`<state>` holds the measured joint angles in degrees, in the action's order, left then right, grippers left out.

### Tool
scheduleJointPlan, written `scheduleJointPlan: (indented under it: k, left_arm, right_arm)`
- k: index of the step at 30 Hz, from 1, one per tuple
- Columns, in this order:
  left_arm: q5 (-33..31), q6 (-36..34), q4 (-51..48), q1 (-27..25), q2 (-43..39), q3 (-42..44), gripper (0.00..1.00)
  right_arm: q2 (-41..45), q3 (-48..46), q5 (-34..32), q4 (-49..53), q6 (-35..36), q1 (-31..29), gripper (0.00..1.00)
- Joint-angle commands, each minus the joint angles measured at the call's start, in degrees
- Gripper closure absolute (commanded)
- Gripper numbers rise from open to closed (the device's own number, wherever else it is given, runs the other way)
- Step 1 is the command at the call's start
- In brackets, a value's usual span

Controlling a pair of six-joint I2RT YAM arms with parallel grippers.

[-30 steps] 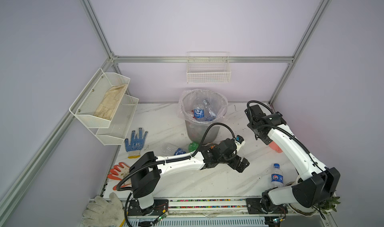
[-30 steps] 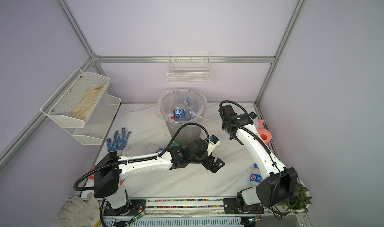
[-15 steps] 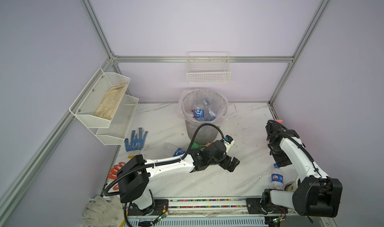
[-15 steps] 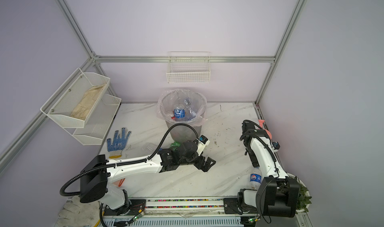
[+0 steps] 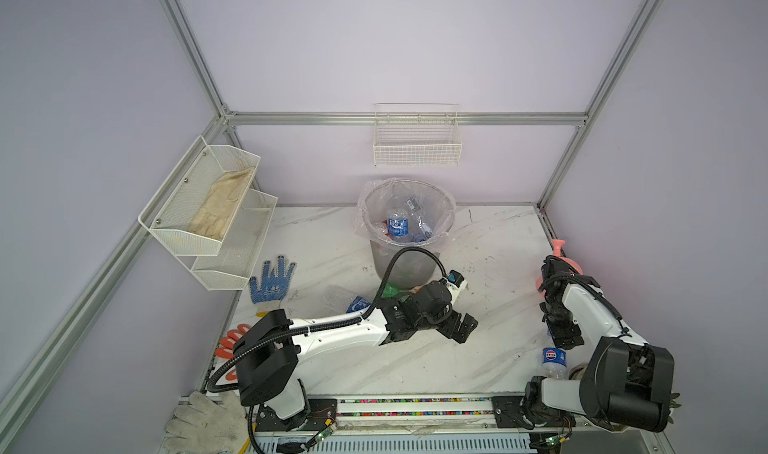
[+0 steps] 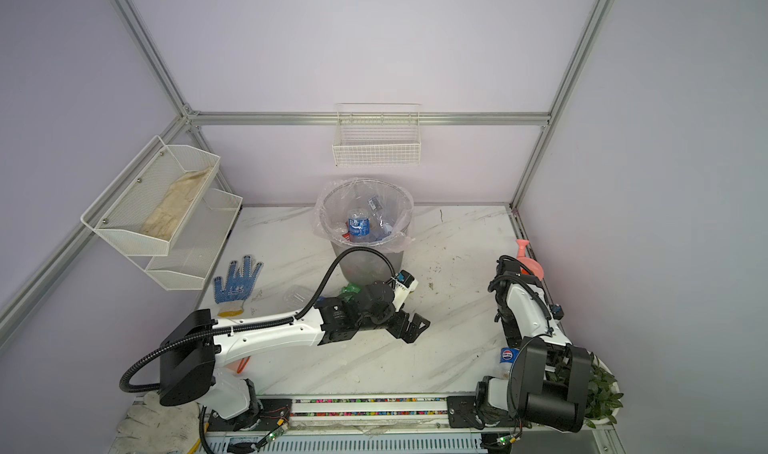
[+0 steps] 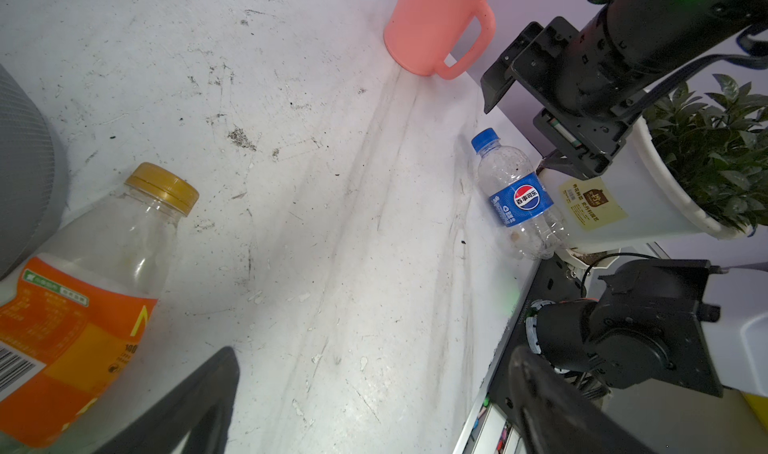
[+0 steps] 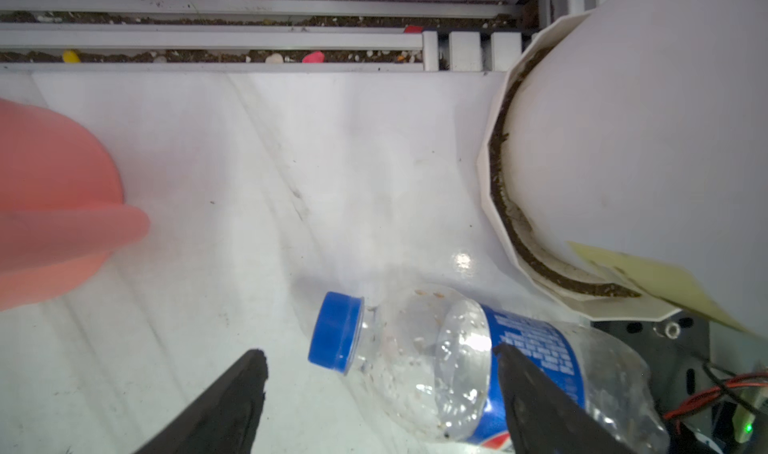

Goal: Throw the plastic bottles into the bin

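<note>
Right gripper [image 8: 376, 352], jaws apart, is hovering over the clear blue-labelled plastic bottle [image 8: 415, 331] at the counter's [image 5: 415, 368] four o'clock; closing looks next. Left gripper [image 7: 374, 352] is hanging open.

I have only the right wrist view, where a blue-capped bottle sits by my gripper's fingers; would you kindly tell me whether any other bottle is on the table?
Observer: Yes, an orange-labelled bottle sits beside the bin, close to the left gripper.
Operator: Thank you. Is the left gripper holding it?
Observer: No, its jaws stand wide open with nothing between them.
Operator: Understood. Does the bin hold anything?
Observer: Yes, a blue-labelled bottle shows among other clear bottles inside it.
</note>
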<state>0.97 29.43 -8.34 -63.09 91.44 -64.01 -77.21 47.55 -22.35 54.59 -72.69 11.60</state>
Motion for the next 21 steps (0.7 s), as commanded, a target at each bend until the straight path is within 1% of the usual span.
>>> scheduleJointPlan:
  k: [1, 4, 7, 9, 12, 14, 17, 21]
  left_arm:
    - [-0.71, 0.71, 0.09, 0.60, -0.65, 0.07, 0.00]
    - [-0.79, 0.72, -0.81, 0.90, -0.39, -0.21, 0.00]
    - [-0.92, 0.96, -1.41, 1.30, -0.30, -0.18, 0.00]
    - [-0.88, 0.98, -1.92, 1.68, -0.20, -0.25, 0.00]
    - [-1.57, 1.32, -3.04, 2.43, -0.12, -0.53, 0.00]
    - [-2.36, 1.87, -3.95, 2.99, -0.11, -0.71, 0.00]
    - [-3.09, 2.28, -4.67, 3.88, 0.01, -0.68, 0.00]
    - [-2.65, 2.98, -5.32, 4.97, 0.58, -1.13, 0.00]
  right_arm:
    - [-4.38, -0.92, 1.56, -2.75, 0.65, 0.52, 0.10]
    - [-7.05, -2.60, 3.06, -5.38, 1.27, 1.41, 0.10]
    - [-6.52, -5.10, 5.29, -9.03, 1.76, 1.41, 0.12]
    - [-5.04, -6.21, 5.39, -9.97, 2.17, 1.32, 0.15]
    - [-1.83, -8.57, 8.42, -11.91, 2.72, 0.76, 0.19]
    - [0.40, -9.20, 9.68, -11.98, 2.74, -0.02, 0.19]
    - [1.61, -9.72, 12.35, -12.48, 2.04, -3.90, 0.19]
    - [-0.26, -8.59, 14.17, -13.47, -3.95, -15.57, 0.20]
